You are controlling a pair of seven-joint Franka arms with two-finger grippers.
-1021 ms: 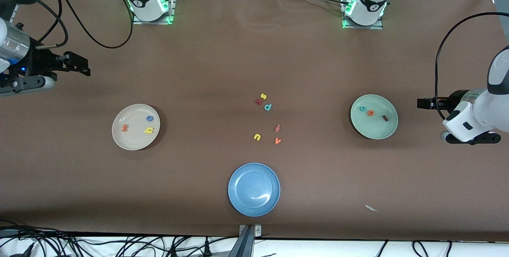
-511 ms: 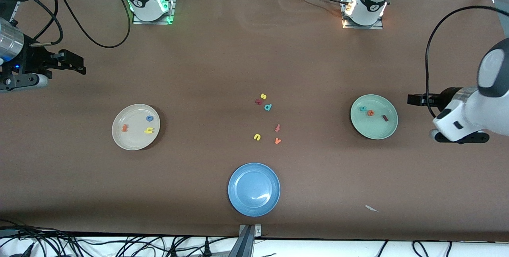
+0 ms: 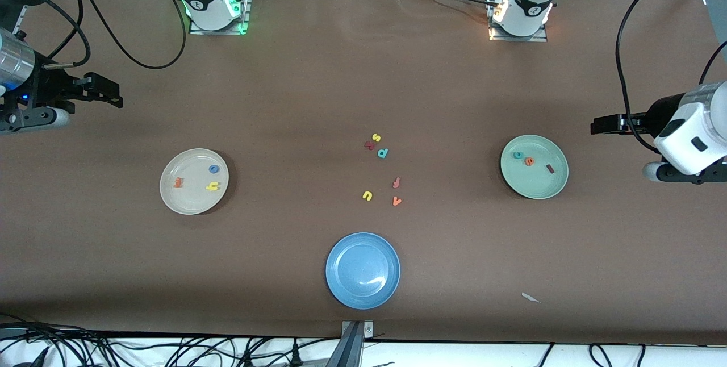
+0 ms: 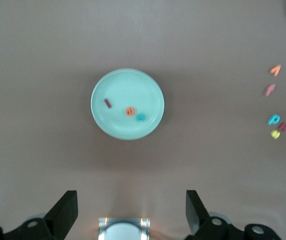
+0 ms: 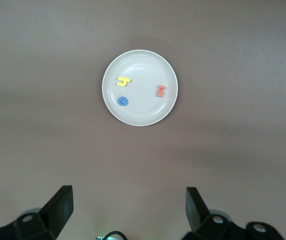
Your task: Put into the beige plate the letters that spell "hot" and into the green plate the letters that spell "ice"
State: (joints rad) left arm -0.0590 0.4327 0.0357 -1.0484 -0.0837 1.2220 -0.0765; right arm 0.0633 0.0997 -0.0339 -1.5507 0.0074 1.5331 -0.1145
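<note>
Now beige plate [image 3: 170,199] holds h, o, t; green plate [image 3: 539,188] i, c, e.

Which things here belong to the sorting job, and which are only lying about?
Job:
- beige plate holding the yellow h, blue o, orange t
- green plate holding the dark red i, teal c, orange e

Lying about:
- blue plate
- loose letters mid-table

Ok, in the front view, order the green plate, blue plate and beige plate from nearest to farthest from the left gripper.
From the left gripper:
1. green plate, at the left arm's end.
2. blue plate, mid-table, nearest the camera.
3. beige plate, at the right arm's end.
</note>
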